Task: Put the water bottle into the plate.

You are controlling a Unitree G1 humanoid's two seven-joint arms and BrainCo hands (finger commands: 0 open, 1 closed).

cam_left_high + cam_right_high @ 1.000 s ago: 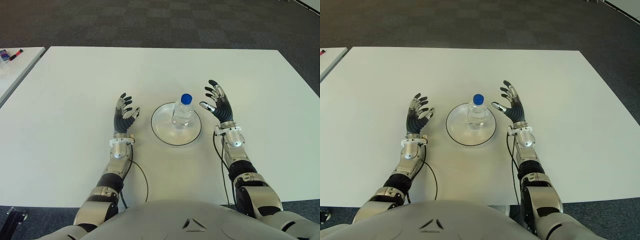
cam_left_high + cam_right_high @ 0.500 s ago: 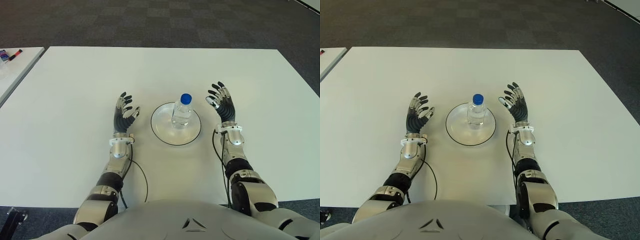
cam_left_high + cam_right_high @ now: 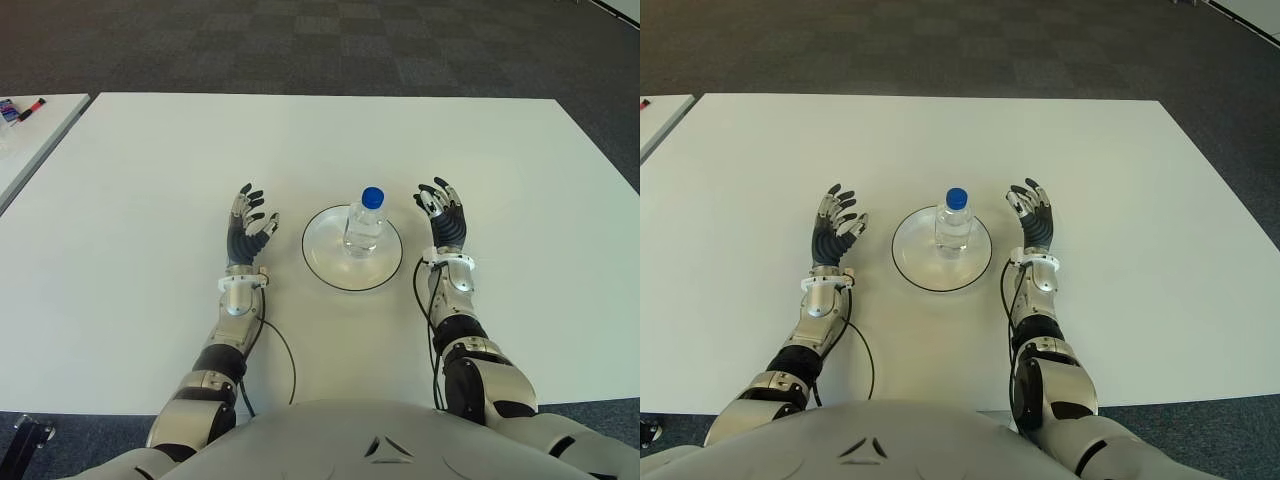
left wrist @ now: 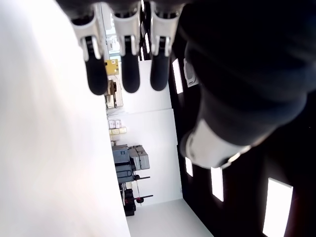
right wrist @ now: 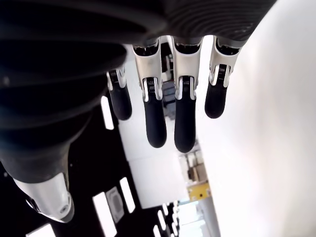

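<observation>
Water bottle (image 3: 365, 222) stands upright in plate (image 3: 325, 262), mid-tabletop; your right hand (image 3: 442, 212) and left hand (image 3: 246, 225) flank it, fingers spread, empty — looks done.

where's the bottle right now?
The water bottle stands upright on the plate at the table's centre in the eye views, between the open left hand and open right hand, touching neither.

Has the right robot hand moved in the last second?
Yes. The right robot hand has pulled back toward the robot's body beside the plate, away from the water bottle; fingers open.
</observation>
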